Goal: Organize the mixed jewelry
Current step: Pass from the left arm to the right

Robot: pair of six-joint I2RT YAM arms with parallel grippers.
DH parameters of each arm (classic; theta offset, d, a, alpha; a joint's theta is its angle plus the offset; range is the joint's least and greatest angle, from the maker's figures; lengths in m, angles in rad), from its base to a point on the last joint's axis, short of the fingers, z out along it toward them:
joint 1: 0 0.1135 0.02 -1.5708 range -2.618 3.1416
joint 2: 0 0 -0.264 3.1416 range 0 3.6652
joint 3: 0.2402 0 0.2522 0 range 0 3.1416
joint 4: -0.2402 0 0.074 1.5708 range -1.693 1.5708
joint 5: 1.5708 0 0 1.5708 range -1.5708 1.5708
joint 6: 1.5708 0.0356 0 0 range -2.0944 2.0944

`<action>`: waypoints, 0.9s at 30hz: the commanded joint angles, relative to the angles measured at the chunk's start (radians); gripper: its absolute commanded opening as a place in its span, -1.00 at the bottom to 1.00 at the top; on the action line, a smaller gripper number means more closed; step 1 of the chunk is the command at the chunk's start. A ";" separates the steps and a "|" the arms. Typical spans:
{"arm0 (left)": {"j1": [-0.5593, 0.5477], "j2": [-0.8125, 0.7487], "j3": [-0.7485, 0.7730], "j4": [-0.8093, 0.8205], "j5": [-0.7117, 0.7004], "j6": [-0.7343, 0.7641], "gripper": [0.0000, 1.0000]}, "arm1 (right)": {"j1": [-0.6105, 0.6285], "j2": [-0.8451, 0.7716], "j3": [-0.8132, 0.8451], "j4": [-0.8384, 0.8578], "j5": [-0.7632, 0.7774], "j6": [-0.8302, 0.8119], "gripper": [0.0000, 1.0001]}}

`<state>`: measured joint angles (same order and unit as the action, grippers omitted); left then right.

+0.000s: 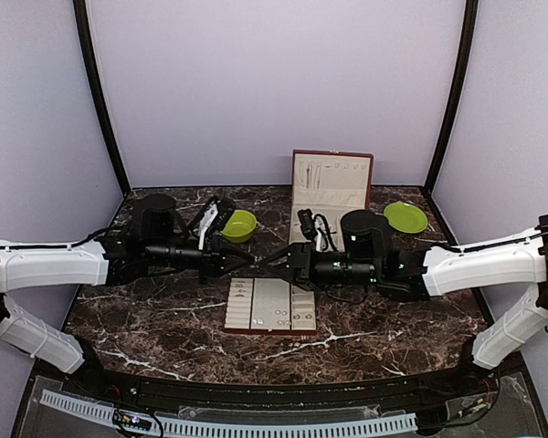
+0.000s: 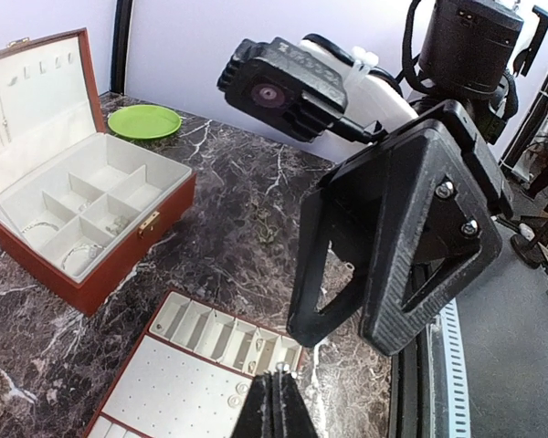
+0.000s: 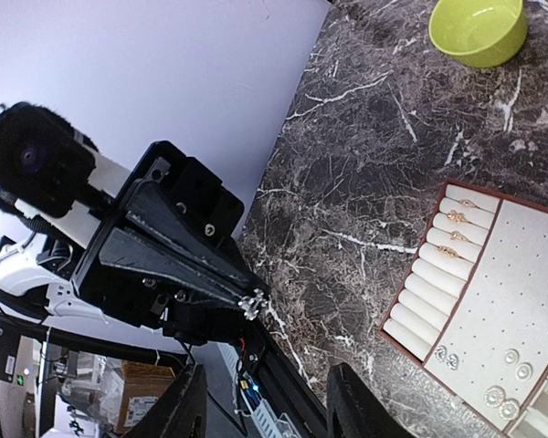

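Observation:
My left gripper (image 1: 256,262) is shut on a tiny silvery jewelry piece (image 3: 254,304), which shows at its tips (image 2: 281,367) just above the tray's right corner. My right gripper (image 1: 288,260) faces it from the right, open, with its fingers (image 2: 315,315) a short way from the piece and nothing between them. The cream-lined tray (image 1: 272,301) lies below both grippers. It holds gold rings (image 3: 457,219) on rolls and small studs (image 3: 502,392). The open red-brown box (image 2: 119,269) holds thin silvery pieces (image 2: 78,255) in its compartments.
A lime-green bowl (image 1: 239,225) stands behind the left arm. A green plate (image 1: 405,217) lies at the back right, beside the box (image 1: 331,182). No loose jewelry rests on the marble between box and tray.

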<state>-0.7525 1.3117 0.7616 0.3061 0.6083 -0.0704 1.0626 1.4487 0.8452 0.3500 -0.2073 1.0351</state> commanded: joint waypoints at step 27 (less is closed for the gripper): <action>-0.023 0.004 -0.003 -0.011 -0.050 0.011 -1.00 | 0.031 0.109 0.128 -0.023 0.094 0.018 -0.64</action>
<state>-0.7689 1.3090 0.7418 0.3019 0.5770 -0.0452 1.0744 1.5517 0.9512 0.3534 -0.1436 1.0843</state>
